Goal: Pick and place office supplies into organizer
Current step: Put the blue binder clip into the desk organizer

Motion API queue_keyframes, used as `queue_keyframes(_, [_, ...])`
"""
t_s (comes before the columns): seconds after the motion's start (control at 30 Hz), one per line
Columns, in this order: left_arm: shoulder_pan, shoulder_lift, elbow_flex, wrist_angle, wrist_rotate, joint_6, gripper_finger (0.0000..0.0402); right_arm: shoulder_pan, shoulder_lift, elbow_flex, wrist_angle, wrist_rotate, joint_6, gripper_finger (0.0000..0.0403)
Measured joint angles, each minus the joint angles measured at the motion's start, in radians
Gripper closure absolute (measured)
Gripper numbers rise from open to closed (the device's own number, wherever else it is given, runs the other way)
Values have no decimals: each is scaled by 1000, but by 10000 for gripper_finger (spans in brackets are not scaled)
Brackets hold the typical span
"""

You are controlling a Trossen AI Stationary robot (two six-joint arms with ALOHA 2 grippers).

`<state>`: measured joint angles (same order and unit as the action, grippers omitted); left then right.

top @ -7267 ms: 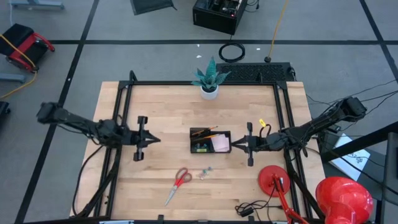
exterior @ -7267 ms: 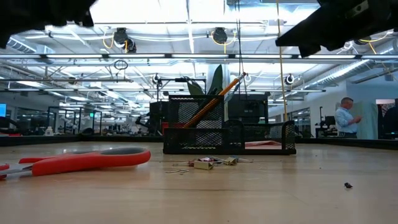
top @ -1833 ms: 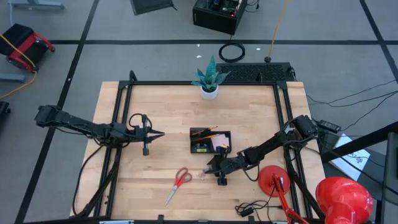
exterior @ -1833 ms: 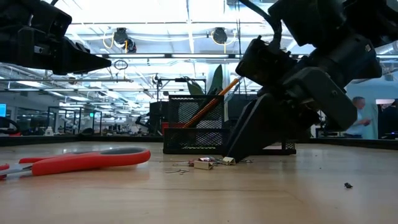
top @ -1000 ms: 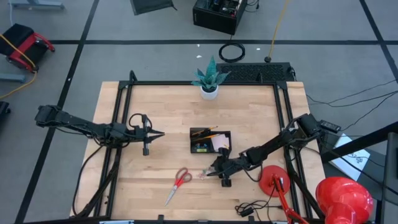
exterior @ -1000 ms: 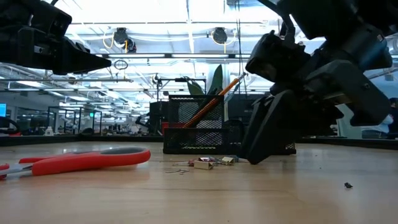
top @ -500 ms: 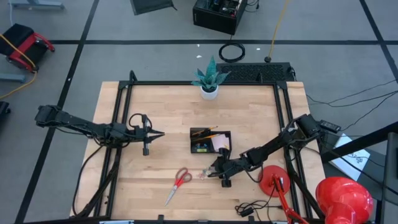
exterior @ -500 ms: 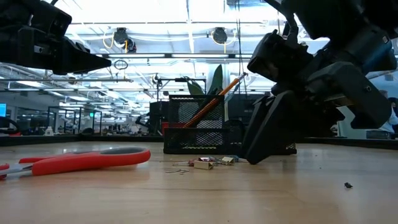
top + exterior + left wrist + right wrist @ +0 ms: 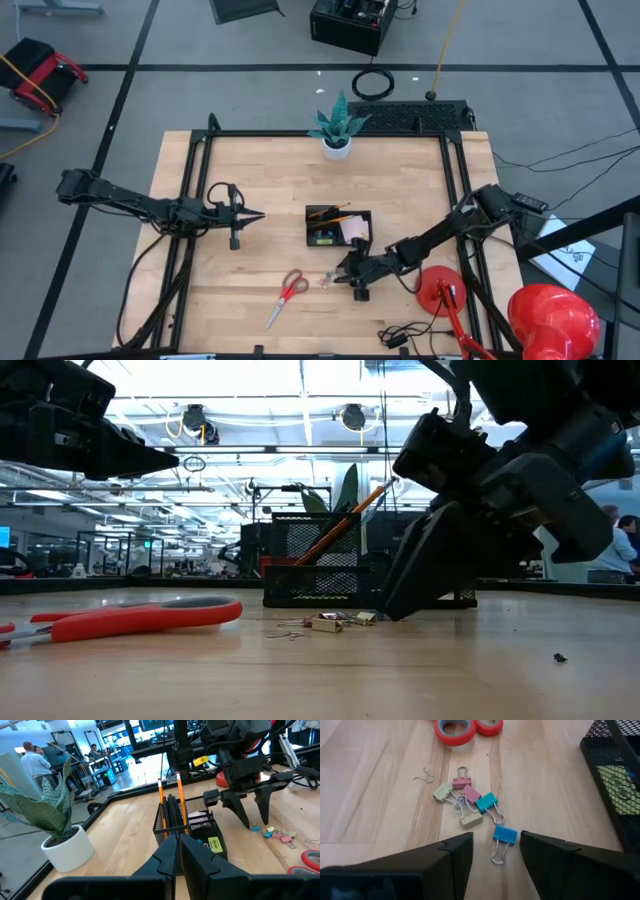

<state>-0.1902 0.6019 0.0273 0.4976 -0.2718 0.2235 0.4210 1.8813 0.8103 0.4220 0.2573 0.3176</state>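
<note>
A: Step in hand, by the look of it: fetching the heap of small pastel binder clips (image 9: 470, 806) off the pale wooden table (image 9: 260, 170). Right gripper (image 9: 495, 851) down at the tabletop, fingers parted, one blue binder clip (image 9: 504, 835) lying flat between the tips. Not yet pinched.

B: And the rest of the heap?

A: Just beyond the blue one: pink, teal, green and tan, loosely touching, a bent wire loop off to one side. Black mesh desk organizer (image 9: 338, 227) close by, orange pencils (image 9: 170, 800) and dark pens leaning in one compartment, a pink sticky pad (image 9: 355, 231) and a yellow-green scrap in the other. Red-handled scissors (image 9: 287, 293) flat on the wood, apart from the clips.

B: Next move?

A: Likely a straight squeeze on the blue clip's body, then lift and carry to the organizer. Thin, flat, slippery; risk of skating out or dragging neighbours by the wire handles.

B: Left arm?

A: Left gripper (image 9: 178, 851) hovering well clear over the table's left half, fingers nearly together, nothing held.

B: Differences between views?

A: From overhead, clips only a pale speck beside the gripper. Right wrist view separates colours and shows the blue one straddled. Low view confirms fingertips at table level.
</note>
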Motion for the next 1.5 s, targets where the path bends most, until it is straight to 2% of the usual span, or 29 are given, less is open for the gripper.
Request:
queue_keyframes(0.47, [0, 0, 0, 0, 0, 0, 371, -3, 38, 3, 37, 5, -20, 250])
queue_keyframes(1.13, [0, 0, 0, -1, 0, 3, 371, -8, 39, 3, 28, 2, -66, 348])
queue_keyframes(1.33, [0, 0, 0, -2, 0, 4, 371, -8, 21, 2, 49, -8, -102, 346])
queue_keyframes(1.5, [0, 0, 0, -2, 0, 5, 371, -7, -46, 16, 49, -3, -148, 340])
